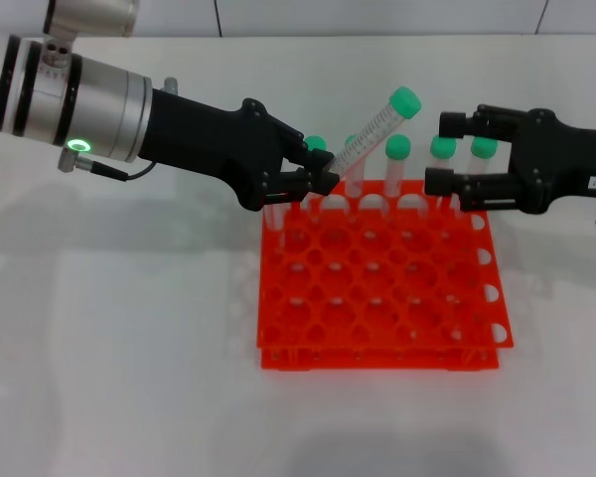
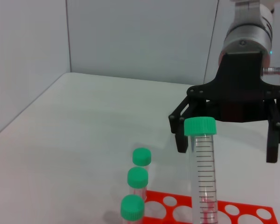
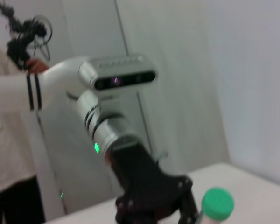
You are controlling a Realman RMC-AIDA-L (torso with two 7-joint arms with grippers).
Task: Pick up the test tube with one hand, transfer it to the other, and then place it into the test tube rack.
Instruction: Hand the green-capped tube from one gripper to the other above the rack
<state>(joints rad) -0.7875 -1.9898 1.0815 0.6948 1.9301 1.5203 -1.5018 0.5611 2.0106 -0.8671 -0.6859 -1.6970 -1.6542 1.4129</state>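
My left gripper, on the silver-white arm with the green ring, is shut on the lower end of the test tube. The tube tilts up and to the right over the back edge of the orange-red test tube rack, its green cap uppermost. My right gripper, black with a white label, is open just right of the cap and does not touch it. In the left wrist view the tube stands before the open right gripper. The right wrist view shows the green cap beside the left gripper.
Several other green-capped tubes stand upright in the rack's back row, close under both grippers; three of their caps show in the left wrist view. The rack sits on a white table. A person stands behind the left arm.
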